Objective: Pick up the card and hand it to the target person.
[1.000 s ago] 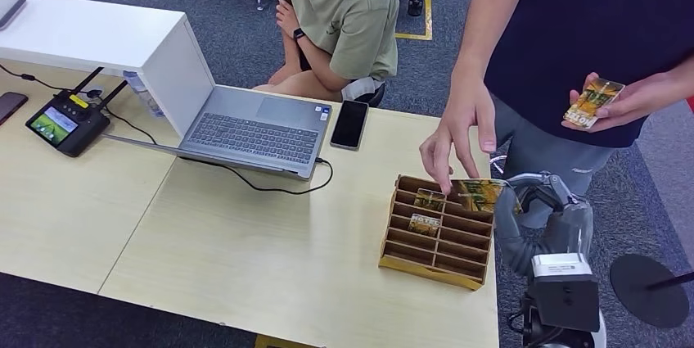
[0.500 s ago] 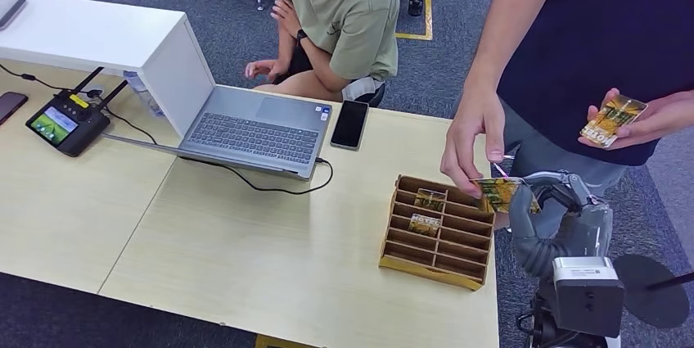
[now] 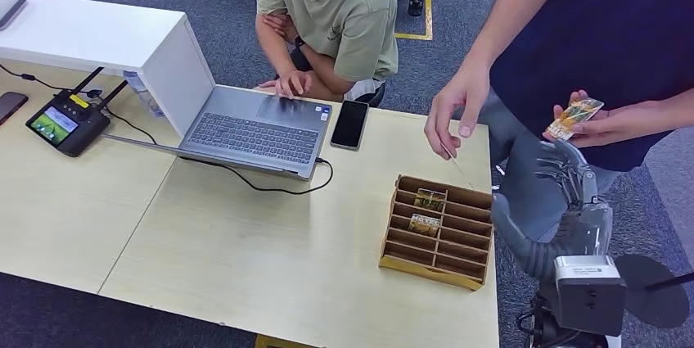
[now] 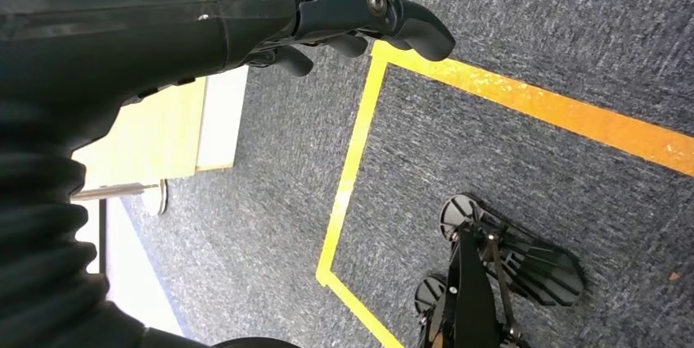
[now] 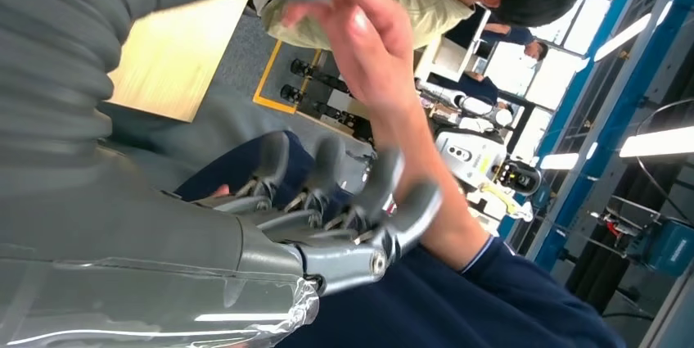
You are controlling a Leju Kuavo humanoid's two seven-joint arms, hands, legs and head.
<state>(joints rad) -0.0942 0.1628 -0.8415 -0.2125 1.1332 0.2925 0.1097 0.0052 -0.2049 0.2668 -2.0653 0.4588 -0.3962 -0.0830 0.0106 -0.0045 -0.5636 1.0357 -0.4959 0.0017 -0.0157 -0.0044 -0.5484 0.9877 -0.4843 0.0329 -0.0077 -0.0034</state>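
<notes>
The standing person's hand (image 3: 455,108) pinches the card (image 3: 456,165), which shows edge-on as a thin sliver above the wooden card rack (image 3: 436,262). That person's other hand holds a small stack of cards (image 3: 573,119). My right hand (image 3: 566,174) is raised beside the table's right edge, just under that stack, with its fingers (image 5: 348,192) spread and nothing in them. Two more cards (image 3: 429,200) lie in the rack's back slots. My left hand (image 4: 360,16) hangs over the carpet and holds nothing.
A seated person in a green shirt (image 3: 344,12) leans over an open laptop (image 3: 250,128). A black phone (image 3: 349,124), a laptop cable (image 3: 270,184), a handheld controller (image 3: 65,123) and a white box (image 3: 106,41) stand on the table (image 3: 245,258).
The standing person has taken the card out of my right hand and lifted it away. My right hand has risen and is empty now. The seated person has put a hand on the laptop.
</notes>
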